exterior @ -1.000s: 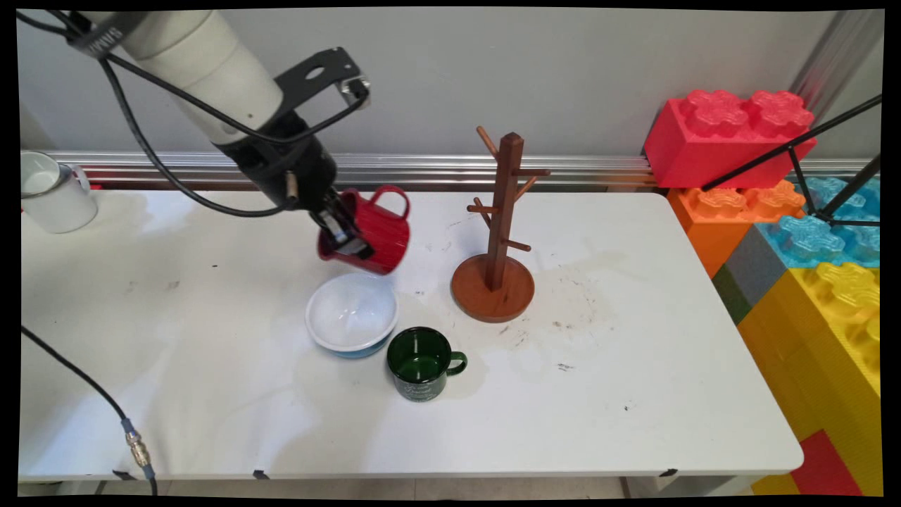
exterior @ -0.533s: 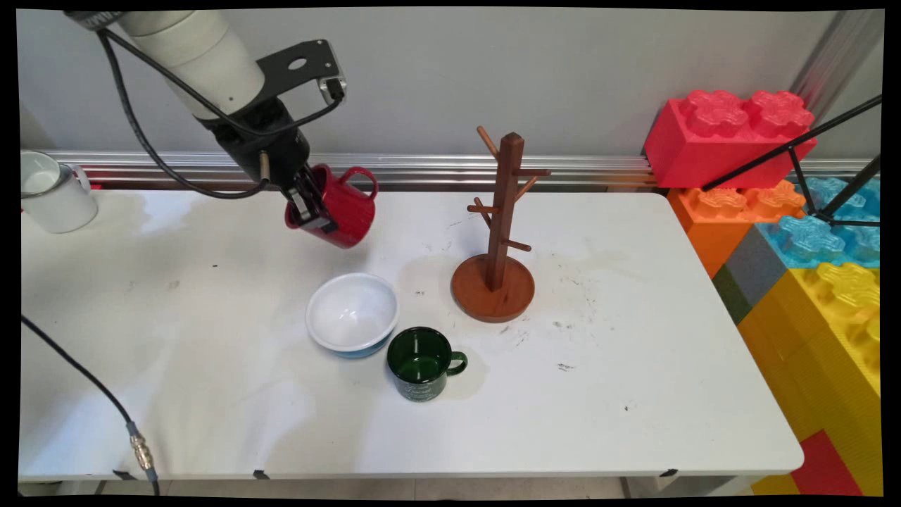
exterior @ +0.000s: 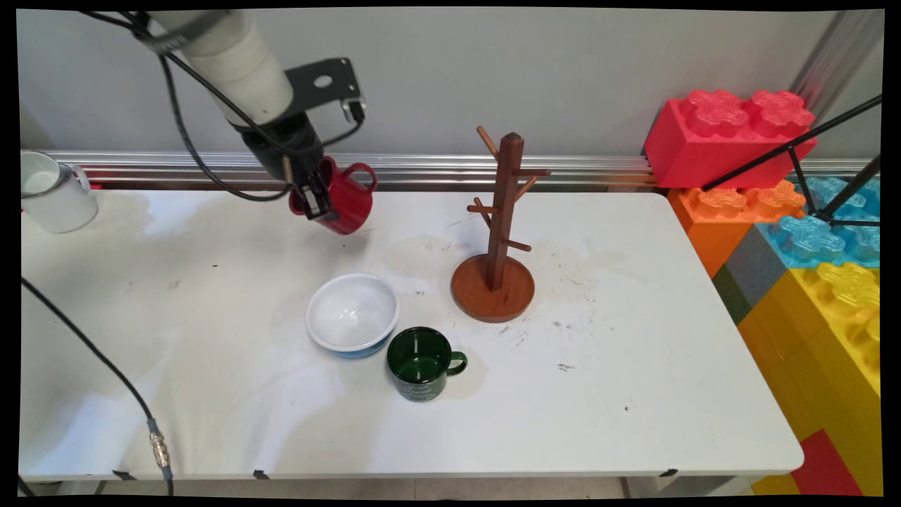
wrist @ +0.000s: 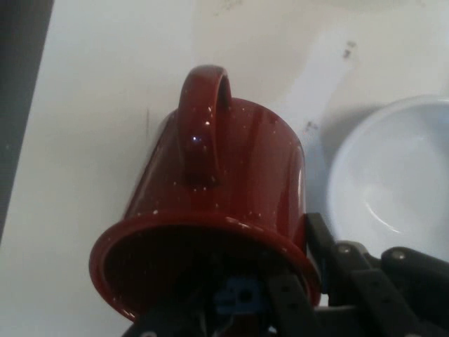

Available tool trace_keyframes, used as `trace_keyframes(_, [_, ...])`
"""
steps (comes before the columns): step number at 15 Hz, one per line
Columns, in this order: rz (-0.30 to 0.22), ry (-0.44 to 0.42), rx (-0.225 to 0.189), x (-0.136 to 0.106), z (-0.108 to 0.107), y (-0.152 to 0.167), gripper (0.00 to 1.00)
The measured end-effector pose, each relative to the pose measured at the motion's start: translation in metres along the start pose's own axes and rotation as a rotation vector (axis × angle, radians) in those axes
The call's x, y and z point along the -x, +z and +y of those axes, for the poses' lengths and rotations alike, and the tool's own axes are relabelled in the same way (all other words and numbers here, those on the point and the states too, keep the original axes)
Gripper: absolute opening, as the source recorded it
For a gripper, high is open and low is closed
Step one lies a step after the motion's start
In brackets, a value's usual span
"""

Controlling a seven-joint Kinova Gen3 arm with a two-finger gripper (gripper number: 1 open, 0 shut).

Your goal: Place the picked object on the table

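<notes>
- The red mug (exterior: 344, 201) is in the gripper (exterior: 318, 201), one finger inside the mouth and one outside, clamped on the rim wall; the hand view shows the mug (wrist: 217, 210) tipped on its side with the handle uppermost and the gripper (wrist: 295, 295) pinching its rim.
- A second ago the mug hung right over the bowl (exterior: 352, 312), mouth tilted down toward it. Half a second ago it had lifted up and back to the left. Now it sits lower and farther back, near the table's rear edge, its base clear of the table (exterior: 633, 394).
- So the mug has been carried away from the bowl toward the back of the table, still held.
- The bowl is white inside with a blue underside, and stands well in front of the mug; in the hand view the bowl (wrist: 393, 182) shows beside the mug.
- A green mug (exterior: 421, 364) stands just beside the bowl on its near right.
- A wooden mug tree (exterior: 497, 239) stands right of the red mug, apart, with no mugs on its pegs.
- A white mug (exterior: 51, 191) stands at the far left.
- Large toy bricks (exterior: 774, 190) are stacked off the table's right end.
</notes>
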Motion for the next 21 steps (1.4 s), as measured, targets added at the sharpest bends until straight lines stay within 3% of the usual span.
trace_keyframes(7, [-0.073,0.033,-0.028,-0.035,0.003,0.054,0.00])
trace_keyframes(14, [-0.152,-0.018,-0.030,-0.082,0.015,0.098,0.00])
trace_keyframes(21, [-0.208,-0.049,-0.030,-0.102,0.021,0.119,0.00])
